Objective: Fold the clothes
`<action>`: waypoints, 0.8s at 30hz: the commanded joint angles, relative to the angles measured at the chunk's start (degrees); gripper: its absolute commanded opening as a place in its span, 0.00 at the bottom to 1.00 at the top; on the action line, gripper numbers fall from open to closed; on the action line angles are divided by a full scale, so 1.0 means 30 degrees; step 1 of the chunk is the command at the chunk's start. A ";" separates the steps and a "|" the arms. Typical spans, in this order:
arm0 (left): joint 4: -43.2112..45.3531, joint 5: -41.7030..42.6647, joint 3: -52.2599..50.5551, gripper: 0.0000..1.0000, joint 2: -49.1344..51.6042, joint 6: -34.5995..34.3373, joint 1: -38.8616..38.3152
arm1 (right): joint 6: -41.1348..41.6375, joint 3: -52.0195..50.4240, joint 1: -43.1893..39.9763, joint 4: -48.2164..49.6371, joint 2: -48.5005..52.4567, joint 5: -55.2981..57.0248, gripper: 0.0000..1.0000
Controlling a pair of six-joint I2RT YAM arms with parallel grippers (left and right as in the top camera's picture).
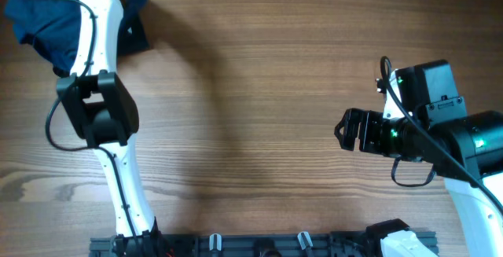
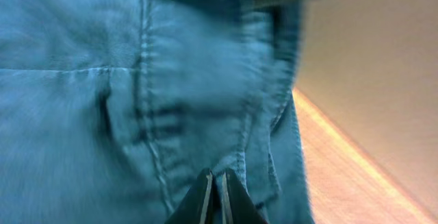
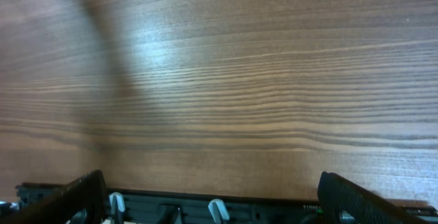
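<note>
The clothes are a bunched dark navy cloth (image 1: 35,21) at the table's far left corner. In the left wrist view the blue cloth (image 2: 102,94), with stitched seams and a folded hem, fills most of the blurred frame. My left gripper (image 2: 217,186) has its fingertips pressed together with nothing between them. In the overhead view its fingers are hidden under the left arm (image 1: 98,21), which reaches over the cloth. My right gripper (image 1: 346,130) is open and empty, well away at the right, its fingers wide apart over bare wood (image 3: 219,196).
The wooden table (image 1: 267,76) stretches between the two arms. A black rail with white clips (image 1: 259,243) runs along the near edge and also shows in the right wrist view (image 3: 205,209). The table's edge (image 2: 342,148) lies just beyond the cloth.
</note>
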 commanded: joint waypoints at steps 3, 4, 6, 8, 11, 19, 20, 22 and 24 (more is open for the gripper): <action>0.0641 -0.0087 -0.0131 0.09 0.1290 -0.0153 0.0408 | 0.0080 0.0219 -0.0007 -0.0474 -0.0022 -0.0299 0.99; 0.0838 -0.0080 -0.0131 0.10 0.1078 -0.0022 0.0430 | 0.0080 0.0219 -0.0007 -0.0532 -0.0022 -0.0291 1.00; 0.1603 -0.0095 -0.0131 0.09 0.0444 0.1421 0.0430 | 0.0080 0.0219 -0.0007 -0.0495 -0.0022 -0.0291 0.99; 0.2127 -0.0488 -0.0131 0.09 -0.0350 0.2186 0.0430 | 0.0080 0.0219 -0.0007 -0.0357 -0.0015 -0.0291 1.00; 0.2922 -0.1115 -0.0131 0.11 -0.1705 0.2229 0.0452 | 0.0080 0.0219 -0.0007 -0.0175 -0.0022 -0.0291 1.00; 0.5668 -0.1086 -0.0138 0.18 -0.3599 0.2353 0.1370 | 0.0095 0.0219 -0.0007 -0.0270 -0.0022 -0.0291 1.00; 0.5785 -0.1086 -0.0138 0.19 -0.3526 0.2353 0.1537 | 0.0095 0.0219 -0.0007 -0.0270 -0.0022 -0.0291 1.00; 0.6222 -0.0831 -0.0138 0.19 -0.3242 0.2353 0.1902 | 0.0117 0.0219 -0.0007 -0.0262 -0.0022 -0.0291 1.00; 0.6717 -0.0182 -0.0138 0.20 -0.2841 0.2353 0.2251 | 0.0168 0.0219 -0.0007 -0.0219 -0.0015 -0.0299 1.00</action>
